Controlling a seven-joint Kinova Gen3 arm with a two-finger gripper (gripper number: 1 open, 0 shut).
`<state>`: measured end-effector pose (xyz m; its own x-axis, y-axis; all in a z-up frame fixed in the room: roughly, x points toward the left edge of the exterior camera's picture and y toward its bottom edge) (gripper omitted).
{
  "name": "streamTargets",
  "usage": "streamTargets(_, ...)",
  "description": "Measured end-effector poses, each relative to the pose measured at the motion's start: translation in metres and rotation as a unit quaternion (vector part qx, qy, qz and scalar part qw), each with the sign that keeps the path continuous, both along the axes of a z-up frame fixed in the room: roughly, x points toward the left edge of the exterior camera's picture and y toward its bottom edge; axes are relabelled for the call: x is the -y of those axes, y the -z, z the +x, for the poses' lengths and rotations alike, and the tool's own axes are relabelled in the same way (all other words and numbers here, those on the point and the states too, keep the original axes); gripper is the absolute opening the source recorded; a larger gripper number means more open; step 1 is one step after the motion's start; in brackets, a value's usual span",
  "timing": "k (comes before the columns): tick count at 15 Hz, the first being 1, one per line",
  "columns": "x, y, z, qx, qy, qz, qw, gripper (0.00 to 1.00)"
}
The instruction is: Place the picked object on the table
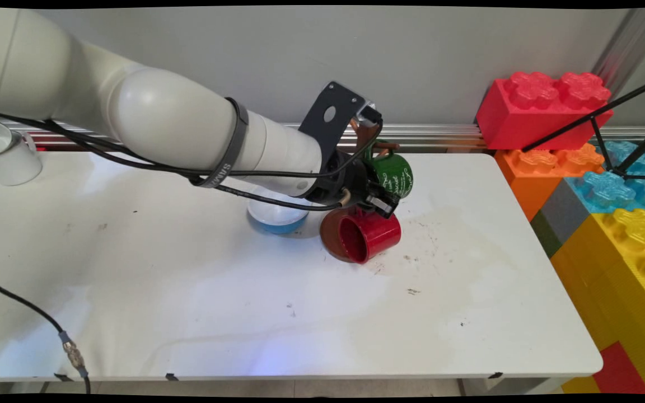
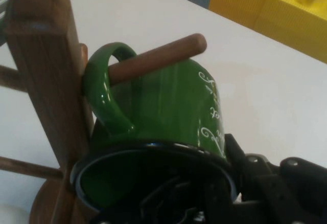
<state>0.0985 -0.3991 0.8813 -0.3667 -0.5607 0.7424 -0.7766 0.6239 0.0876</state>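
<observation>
A green mug (image 1: 398,173) with white lettering hangs by its handle on a peg (image 2: 158,58) of the wooden mug tree (image 1: 366,134). In the hand view the green mug (image 2: 168,106) fills the middle, its dark rim turned toward the camera beside the tree's post (image 2: 46,70). My gripper (image 1: 383,202) is at that rim, shut on the mug's wall. Its outer finger (image 2: 245,162) lies against the outside, and the other is dim inside the opening. A red mug (image 1: 370,238) lies on its side just below, at the tree's round brown base (image 1: 329,232).
A white and blue bowl (image 1: 277,218) sits partly hidden behind the arm. A white mug (image 1: 6,154) stands at the table's far left. Big toy bricks, red (image 1: 541,106), orange, blue and yellow (image 1: 625,252), are stacked along the white table's (image 1: 188,291) right edge.
</observation>
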Motion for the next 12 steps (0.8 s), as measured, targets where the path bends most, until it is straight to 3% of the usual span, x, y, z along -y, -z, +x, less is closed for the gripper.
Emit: streamTargets(12, -0.007, -0.012, 0.004, -0.016, 0.009, 0.003, 0.9998, 0.0)
